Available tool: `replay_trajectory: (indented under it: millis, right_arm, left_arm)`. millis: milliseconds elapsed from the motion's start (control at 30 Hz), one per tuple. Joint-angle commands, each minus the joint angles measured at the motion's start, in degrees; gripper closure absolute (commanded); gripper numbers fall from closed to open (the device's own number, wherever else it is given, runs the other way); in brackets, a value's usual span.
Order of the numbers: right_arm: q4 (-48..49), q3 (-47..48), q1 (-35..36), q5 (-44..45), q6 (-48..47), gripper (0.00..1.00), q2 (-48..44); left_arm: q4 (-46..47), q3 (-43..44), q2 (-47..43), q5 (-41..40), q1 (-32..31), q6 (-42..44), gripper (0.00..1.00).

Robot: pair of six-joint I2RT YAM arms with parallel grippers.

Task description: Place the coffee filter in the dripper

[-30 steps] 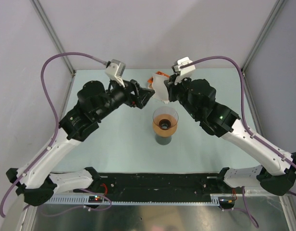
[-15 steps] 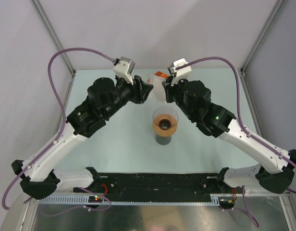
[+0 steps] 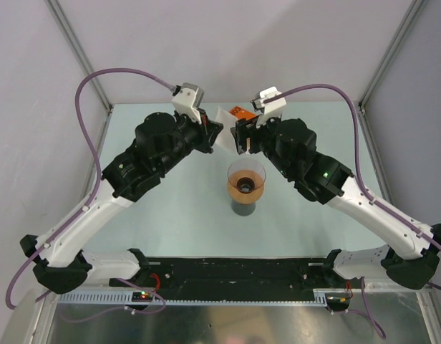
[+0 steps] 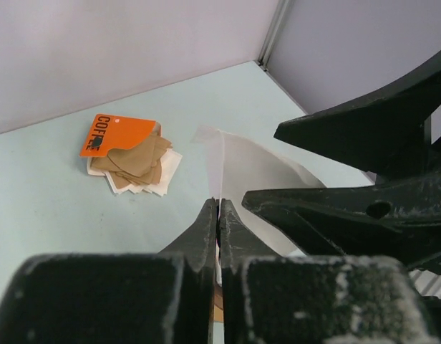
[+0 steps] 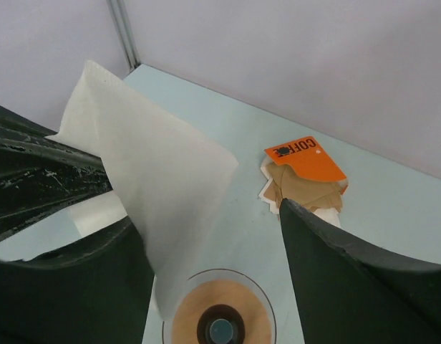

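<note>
The coffee filter [image 4: 258, 168], a thin white paper cone, hangs in the air between the two grippers [image 3: 223, 123]. My left gripper [image 4: 218, 206] is shut on its edge, with the paper pinched between the two black fingertips. My right gripper [image 5: 206, 215] is open around the filter [image 5: 152, 168]; the paper lies near its left finger [image 5: 70, 287] and apart from the right one. The dripper [image 3: 246, 172], a clear funnel, sits on a tan ring [image 5: 185, 319] on top of a dark cup, just below and in front of the filter [image 5: 267, 297].
An orange pack [image 4: 117, 134] with brown papers [image 4: 138, 162] and white ones lies on the pale table behind the grippers [image 5: 305, 158]. Grey walls and a metal corner post [image 4: 272, 32] close the back. Both arms lean in over the table's middle.
My left gripper came in from the left and shut on the filter. My right gripper, which held the filter before, has opened and let it go.
</note>
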Motion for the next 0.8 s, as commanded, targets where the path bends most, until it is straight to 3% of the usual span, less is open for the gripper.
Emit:
replay_trajectory:
  millis: [0, 167, 433, 767]
  right_arm:
    - [-0.2, 0.3, -0.6, -4.1, 0.2, 0.26, -3.7]
    - [1.2, -2.7, 1.3, -2.1, -5.7, 0.26, -5.5]
    - [6.7, -3.2, 2.5, 3.5, -10.4, 0.40, -5.5]
    - [9.2, -3.1, 1.0, 1.1, -10.4, 0.59, -5.2]
  left_arm:
    - [1.2, 2.6, -1.0, 0.3, -0.3, -2.6, 1.00]
    - [1.2, 3.2, -0.7, -0.3, -0.3, -4.1, 1.00]
    - [0.3, 2.2, -0.9, -1.1, -0.3, -4.3, 1.00]
    - [0.0, 1.7, -1.1, 1.8, -0.3, -5.4, 1.00]
